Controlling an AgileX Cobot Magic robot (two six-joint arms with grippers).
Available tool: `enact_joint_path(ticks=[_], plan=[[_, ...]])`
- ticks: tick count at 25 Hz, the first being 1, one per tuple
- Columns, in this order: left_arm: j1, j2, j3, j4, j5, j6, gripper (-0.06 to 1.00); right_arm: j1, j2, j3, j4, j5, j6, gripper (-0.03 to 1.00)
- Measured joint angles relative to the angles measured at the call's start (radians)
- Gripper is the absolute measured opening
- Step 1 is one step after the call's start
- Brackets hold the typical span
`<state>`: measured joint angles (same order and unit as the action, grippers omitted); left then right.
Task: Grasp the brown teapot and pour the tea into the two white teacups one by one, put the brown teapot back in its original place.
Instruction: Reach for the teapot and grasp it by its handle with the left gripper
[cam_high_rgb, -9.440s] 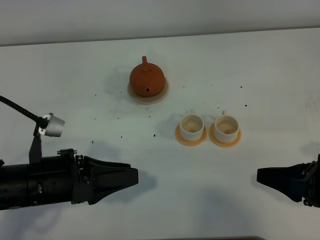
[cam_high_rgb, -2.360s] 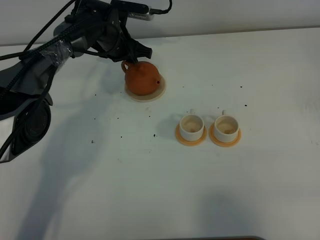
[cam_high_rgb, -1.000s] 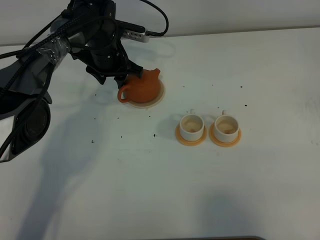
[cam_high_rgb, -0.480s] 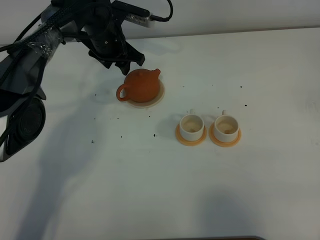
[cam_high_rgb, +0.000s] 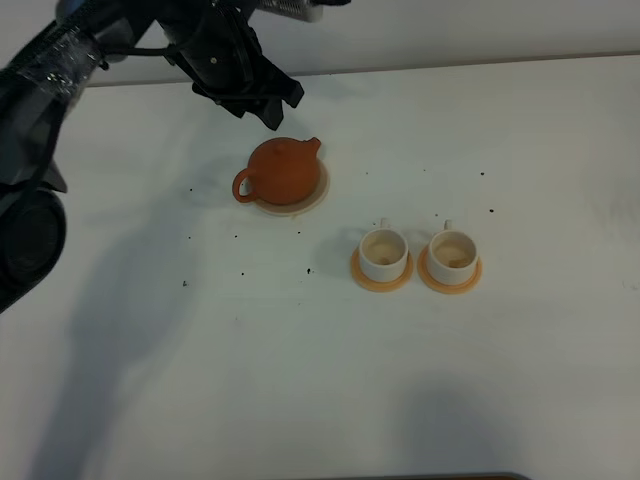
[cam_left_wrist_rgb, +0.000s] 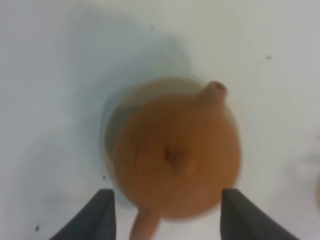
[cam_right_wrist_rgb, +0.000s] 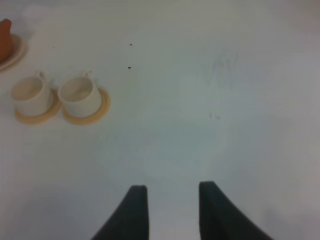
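Brown teapot (cam_high_rgb: 283, 172): sits upright on a pale beige saucer (cam_high_rgb: 318, 190) in the far left-of-centre part of the white worktop (cam_high_rgb: 450, 400), lid on.
Teapot direction: the loop handle points left and slightly near, the short spout right and far.
Seat on saucer: the pot rests toward the saucer's left side, so the beige rim shows mostly on the right and near sides.
Left gripper (cam_high_rgb: 280, 108): hangs above the worktop just to the far side of the teapot, not touching it.
Left jaws: spread wide and empty. In the blurred left wrist view the teapot (cam_left_wrist_rgb: 175, 155) lies beyond the two dark fingertips (cam_left_wrist_rgb: 102, 215), with its handle pointing back into the gap between them.
Right gripper (cam_right_wrist_rgb: 170, 210): outside the high view. Its wrist camera shows it over bare worktop, well apart from the cups.
Right jaws: parted, nothing between them.
Left teacup (cam_high_rgb: 384, 252): white, upright on an orange coaster (cam_high_rgb: 383, 283), to the near right of the teapot.
Right teacup (cam_high_rgb: 452, 250): a matching white cup on its own orange coaster (cam_high_rgb: 450, 285), just beside the left one, and their coasters almost meet.
Worktop surface: a few small dark specks (cam_high_rgb: 308, 271) lie scattered around the teapot and cups.
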<state>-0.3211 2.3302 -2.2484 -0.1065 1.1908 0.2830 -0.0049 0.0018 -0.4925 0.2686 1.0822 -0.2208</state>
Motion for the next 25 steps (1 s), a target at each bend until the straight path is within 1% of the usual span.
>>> enact_joint_path(ticks=[4, 7, 11, 14, 17, 19, 25], plan=[[0.002, -0.122, 0.167, 0.0, -0.001, 0.047, 0.47, 0.0, 0.0, 0.0, 0.0, 0.0, 0.0, 0.24], [0.006, -0.17, 0.271, 0.008, -0.002, 0.063, 0.47, 0.0, 0.0, 0.0, 0.0, 0.0, 0.0, 0.24], [0.007, -0.198, 0.365, 0.019, -0.002, 0.084, 0.47, 0.0, 0.0, 0.0, 0.0, 0.0, 0.0, 0.24], [0.007, -0.19, 0.379, 0.053, -0.002, 0.142, 0.47, 0.0, 0.0, 0.0, 0.0, 0.0, 0.0, 0.24], [0.007, -0.168, 0.379, 0.106, -0.002, 0.214, 0.47, 0.0, 0.0, 0.0, 0.0, 0.0, 0.0, 0.24], [0.007, -0.137, 0.363, 0.121, -0.002, 0.246, 0.47, 0.0, 0.0, 0.0, 0.0, 0.0, 0.0, 0.24], [0.0, -0.009, 0.211, 0.121, -0.002, 0.322, 0.45, 0.0, 0.0, 0.0, 0.0, 0.0, 0.0, 0.24]])
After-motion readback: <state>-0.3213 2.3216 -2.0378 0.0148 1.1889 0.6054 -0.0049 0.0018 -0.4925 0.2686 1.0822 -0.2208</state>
